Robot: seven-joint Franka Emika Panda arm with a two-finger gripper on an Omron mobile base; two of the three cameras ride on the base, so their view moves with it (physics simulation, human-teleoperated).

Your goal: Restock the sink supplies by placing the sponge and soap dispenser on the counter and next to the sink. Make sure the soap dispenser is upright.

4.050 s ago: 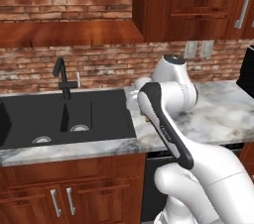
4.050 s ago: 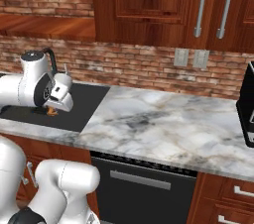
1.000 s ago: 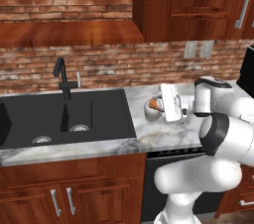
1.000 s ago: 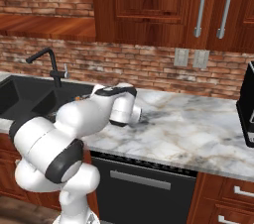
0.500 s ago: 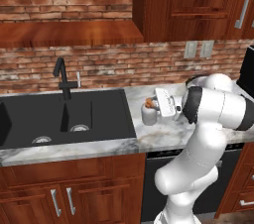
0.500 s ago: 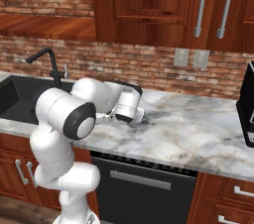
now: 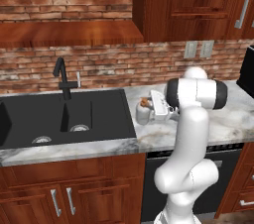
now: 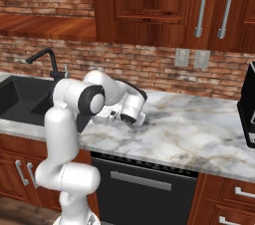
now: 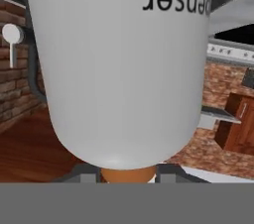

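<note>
1. The soap dispenser (image 7: pixel 143 113) sits at the marble surface (image 7: pixel 233 119) just right of the black sink (image 7: pixel 30 119), with the claw (image 7: pixel 149 111) clamped on it; whether its base already touches the stone cannot be told from here.
2. In the hand view the bottle (image 9: pixel 124 64) looms right against the camera, its printed label upside down and an orange part at its lower end.
3. In the left base view the orange pump end points up, so the bottle's long axis looks close to vertical, which is what the task demands.
4. The hand reaches the bottle from its right side, roughly level with the surface.
5. My reading: next comes release, then backing the claw away to the right, away from the sink (image 8: pixel 15 97), so the bottle is not tipped.
6. I cannot spot the sponge.
</note>
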